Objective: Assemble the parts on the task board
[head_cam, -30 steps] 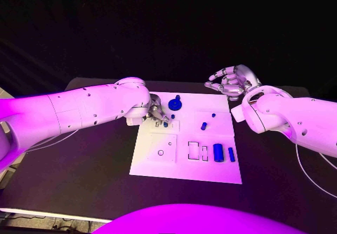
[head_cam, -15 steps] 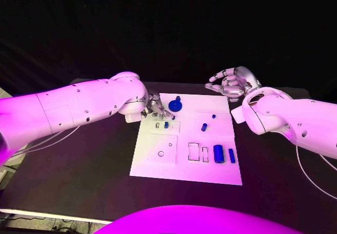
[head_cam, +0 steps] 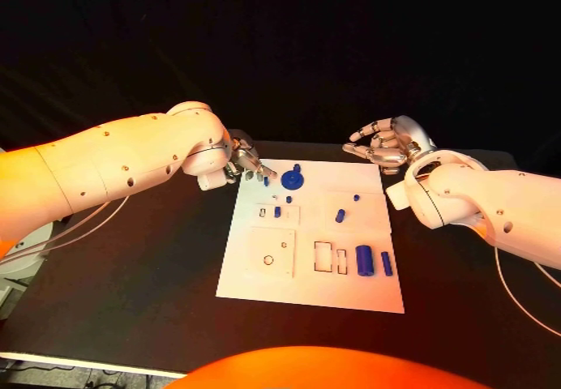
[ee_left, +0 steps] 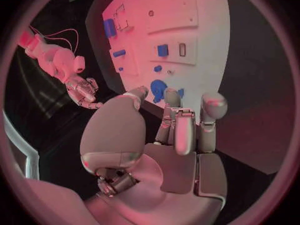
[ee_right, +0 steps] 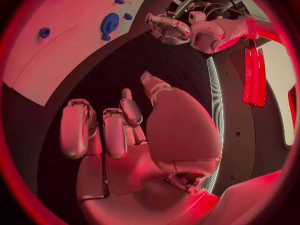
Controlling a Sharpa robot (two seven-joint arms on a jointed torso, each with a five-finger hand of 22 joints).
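The white task board lies mid-table. On it are a round blue disc, small blue pieces and a blue cylinder beside a blue bar. My left hand hovers over the board's far left corner, fingers apart, nothing in it. The left wrist view shows this left hand above the disc with empty fingertips. My right hand hangs past the board's far right corner, loosely curled and empty. In the right wrist view the right hand is off the board.
Black table surrounds the board on all sides. Several outlined empty slots mark the board's near half, with a small ring hole to their left.
My left hand has lifted off the small blue piece near the board's left side and drawn back toward the far left corner. The piece stays on the board. The right hand holds still.
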